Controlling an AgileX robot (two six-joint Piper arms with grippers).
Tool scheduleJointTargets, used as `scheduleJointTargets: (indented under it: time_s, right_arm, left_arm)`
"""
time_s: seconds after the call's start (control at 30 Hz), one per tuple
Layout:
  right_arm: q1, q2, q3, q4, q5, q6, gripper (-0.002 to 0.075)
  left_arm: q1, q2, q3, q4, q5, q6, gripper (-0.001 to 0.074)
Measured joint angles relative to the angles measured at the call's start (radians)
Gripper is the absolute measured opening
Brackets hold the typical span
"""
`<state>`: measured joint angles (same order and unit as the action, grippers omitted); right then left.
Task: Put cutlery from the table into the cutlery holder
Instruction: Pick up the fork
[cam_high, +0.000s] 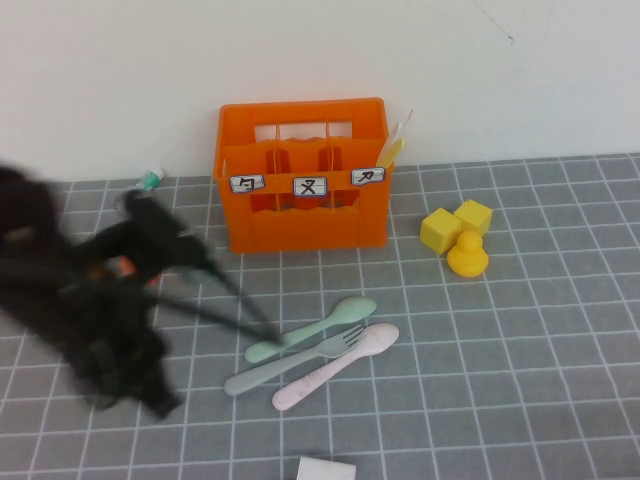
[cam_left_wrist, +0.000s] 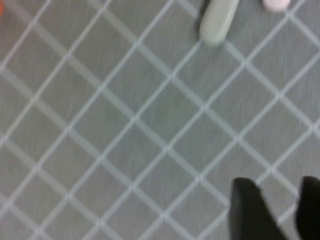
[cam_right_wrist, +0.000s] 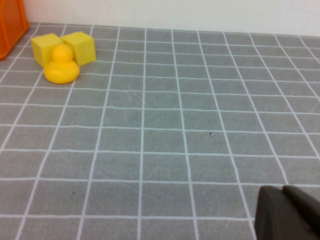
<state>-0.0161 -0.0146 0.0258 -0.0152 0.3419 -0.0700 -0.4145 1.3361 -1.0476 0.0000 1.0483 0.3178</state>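
cutlery: I see mint-green spoon (cam_high: 312, 328), grey-blue fork (cam_high: 290, 361), pink spoon (cam_high: 338, 365) side by side on the table (cam_high: 520, 350), in front of holder
cutlery holder (cam_high: 303, 175): pale sticks (cam_high: 393, 146) in its right compartment
left gripper (cam_high: 262, 330): well above the table, tips left of the cutlery, fingers (cam_left_wrist: 247, 210) slightly apart, nothing held
right gripper (cam_right_wrist: 287, 212): closed, nothing held; near yellow duck (cam_high: 467, 254) and blocks (cam_high: 455, 223)

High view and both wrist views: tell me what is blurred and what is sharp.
High view: the left arm and left gripper smear into dark streaks, while the orange crate and cutlery stay crisp. Left wrist view: the table grid lines look soft. Right wrist view: the yellow duck is clear; the right gripper is a dim corner shape.
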Motion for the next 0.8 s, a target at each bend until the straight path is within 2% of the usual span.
scheduleJointTargets:
  time_s: [0.1, 0.2, 0.5, 0.8]
  right_arm:
    - [0.000, 0.000, 0.000, 0.000, 0.000, 0.000, -0.0003]
    - [0.000, 0.000, 0.000, 0.000, 0.000, 0.000, -0.0003]
    - [0.000, 0.000, 0.000, 0.000, 0.000, 0.000, -0.0003]
    - [0.000, 0.000, 0.000, 0.000, 0.000, 0.000, -0.0003]
  left_arm:
    - [-0.061, 0.114, -0.086, 0.025, 0.000, -0.032, 0.0291]
    - [-0.108, 0.230, -0.177, 0.030, 0.006, -0.037, 0.0348]
    - [-0.155, 0.527, -0.417, 0.026, 0.007, -0.008, 0.0368]
    - [-0.167, 0.677, -0.499, 0.023, -0.017, 0.125, 0.0368]
